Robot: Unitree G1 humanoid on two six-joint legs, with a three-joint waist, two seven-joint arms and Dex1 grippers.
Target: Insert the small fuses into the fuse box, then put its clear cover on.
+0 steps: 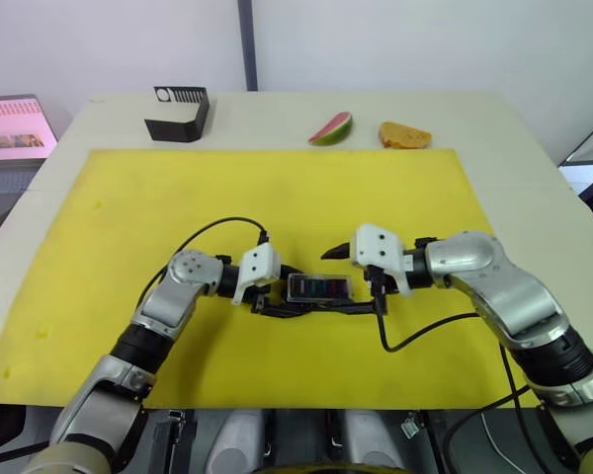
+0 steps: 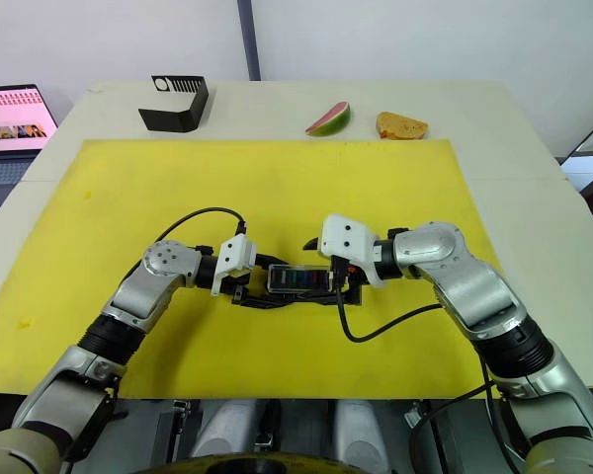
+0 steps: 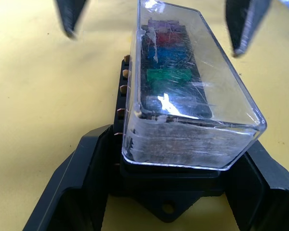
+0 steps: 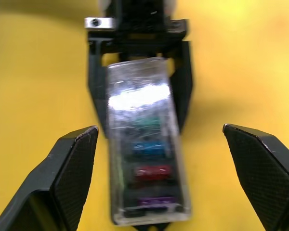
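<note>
The black fuse box [image 1: 316, 298] lies on the yellow mat [image 1: 128, 197] between my two grippers. The clear cover [image 3: 192, 91] sits on top of it. Under the cover the small fuses [image 4: 151, 159] stand in their slots: purple, red, teal and green ones show. My left gripper [image 3: 168, 192] is shut on the box's base, one finger [image 3: 82, 183] on each long side. From the opposite end, my right gripper [image 4: 168, 168] stands open, its fingers [image 4: 74, 168] spread wide and apart from the covered box.
At the table's far side stand a larger black angular box with a white vent [image 1: 178, 114], a watermelon slice [image 1: 331, 128] and a piece of bread [image 1: 405, 135]. A lit screen [image 1: 15, 128] is off the table's left. Black cables loop from both wrists over the mat.
</note>
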